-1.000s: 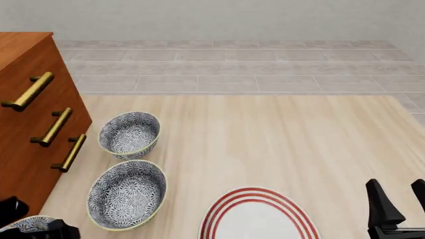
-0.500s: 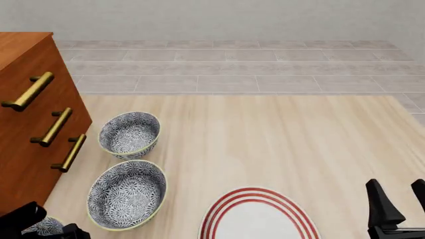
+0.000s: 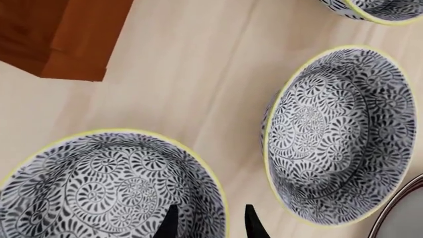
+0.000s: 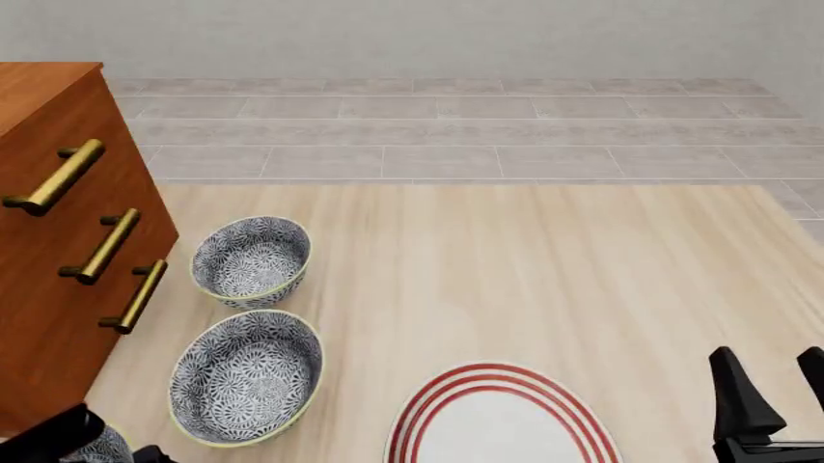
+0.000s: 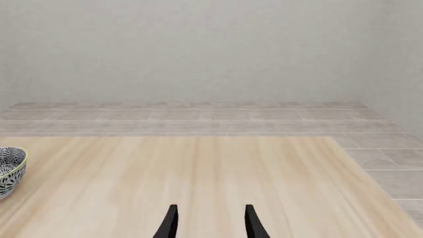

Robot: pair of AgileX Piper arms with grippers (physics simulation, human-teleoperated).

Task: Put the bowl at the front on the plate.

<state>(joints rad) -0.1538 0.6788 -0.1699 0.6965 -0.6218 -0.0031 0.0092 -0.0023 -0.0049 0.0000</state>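
The bowl (image 3: 99, 193) at the front, grey-and-white floral with a yellow-green rim, fills the near part of the left wrist view. In the front view only a sliver of the bowl (image 4: 108, 449) shows at the bottom left corner. My left gripper (image 3: 210, 224) is open and straddles its rim, one finger inside and one outside. The front view shows that gripper (image 4: 75, 440) only as dark parts at the corner. The white plate (image 4: 503, 417) with red rings lies at the front centre, and its edge (image 3: 404, 210) shows in the left wrist view. My right gripper (image 4: 777, 405) stands open at the front right, holding nothing.
Two look-alike bowls stand in a row behind the front one: the middle bowl (image 4: 245, 376) and the far bowl (image 4: 251, 258). A wooden drawer cabinet (image 4: 65, 241) with brass handles borders the table's left side. One patterned bowl (image 5: 10, 171) shows at the right wrist view's edge.
My left gripper has shifted lower over the front bowl, and less of the bowl now shows in the front view. The right arm has not moved.
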